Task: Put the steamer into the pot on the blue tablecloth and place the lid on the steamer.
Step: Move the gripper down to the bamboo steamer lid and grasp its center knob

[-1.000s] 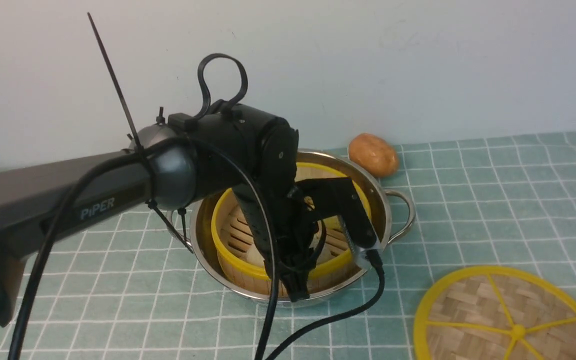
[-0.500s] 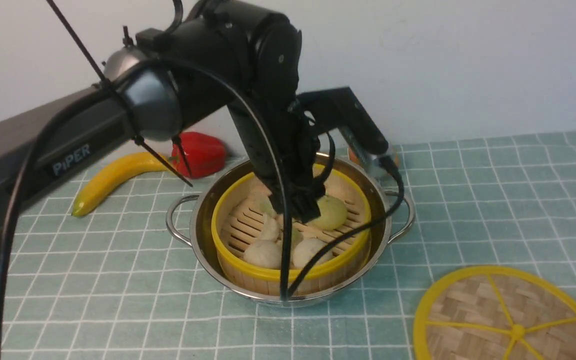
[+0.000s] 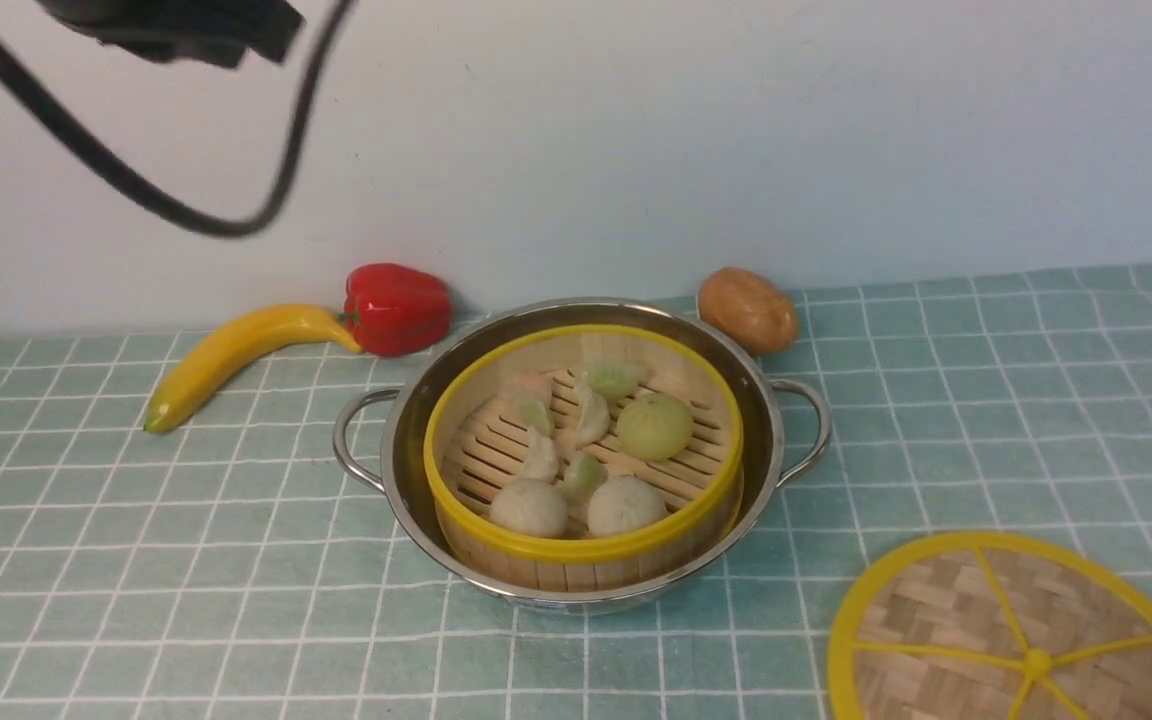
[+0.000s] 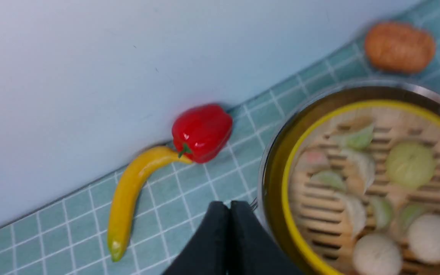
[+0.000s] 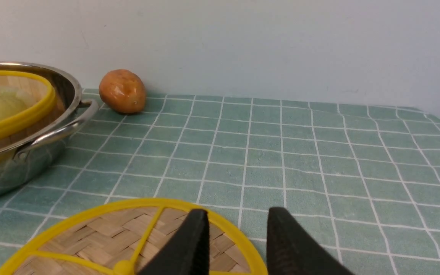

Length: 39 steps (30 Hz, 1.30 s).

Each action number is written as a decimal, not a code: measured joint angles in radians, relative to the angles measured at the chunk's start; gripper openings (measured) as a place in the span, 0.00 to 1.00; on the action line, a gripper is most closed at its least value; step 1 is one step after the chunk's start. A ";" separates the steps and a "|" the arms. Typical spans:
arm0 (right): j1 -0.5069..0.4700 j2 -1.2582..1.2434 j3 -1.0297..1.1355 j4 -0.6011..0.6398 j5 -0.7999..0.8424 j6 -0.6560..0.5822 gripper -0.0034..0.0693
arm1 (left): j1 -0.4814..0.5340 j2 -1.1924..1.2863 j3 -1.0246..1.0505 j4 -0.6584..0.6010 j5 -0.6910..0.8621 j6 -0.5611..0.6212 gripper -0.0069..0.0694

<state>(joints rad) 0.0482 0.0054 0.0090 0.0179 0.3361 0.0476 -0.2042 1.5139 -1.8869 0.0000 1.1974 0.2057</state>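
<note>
— What is getting cut off or proving hard to read?
— The lid (image 3: 1021,640) is running off the frame at the lower right of the front view, so part of its yellow rim is going unseen. At the top left, only a dark scrap of arm and a looping black cable (image 3: 136,190) are showing. The left wrist view is blurring, yet the left claw (image 4: 229,205) is reading clearly, with its fingers pressing together on nothing. The right claw (image 5: 238,214) is standing spread and empty over the lid's edge. It is not touching the weave.
— And the steamer (image 3: 576,548)?
— It is sitting inside the pot (image 3: 404,450) on the blue tablecloth (image 3: 186,560), uncovered. Pale green and white dumplings (image 3: 654,425) are lying on its slatted wooden floor, ringed by a bamboo wall and yellow rim.
— What about materials and shapes?
— The pot is gleaming steel, with two looped handles. The lid is lying flat at four o'clock from the pot, woven and crossed by yellow spokes. A glossy red pepper (image 3: 396,305) is resting at eleven o'clock, a banana (image 3: 236,355) at ten and a potato (image 3: 748,308) at one.
</note>
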 joint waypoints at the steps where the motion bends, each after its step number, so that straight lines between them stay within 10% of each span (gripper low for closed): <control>1: 0.000 0.000 0.000 0.000 0.000 0.000 0.38 | 0.018 -0.021 0.000 -0.024 -0.020 -0.014 0.06; 22: 0.000 0.000 0.000 0.000 0.000 0.000 0.38 | 0.092 -0.111 0.016 -0.064 -0.161 -0.034 0.09; 39: 0.000 0.000 0.000 0.000 0.000 0.000 0.38 | 0.173 -1.050 1.406 -0.095 -0.841 -0.011 0.12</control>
<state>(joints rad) 0.0482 0.0054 0.0090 0.0179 0.3361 0.0476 -0.0314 0.4638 -0.4812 -0.0954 0.3567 0.1943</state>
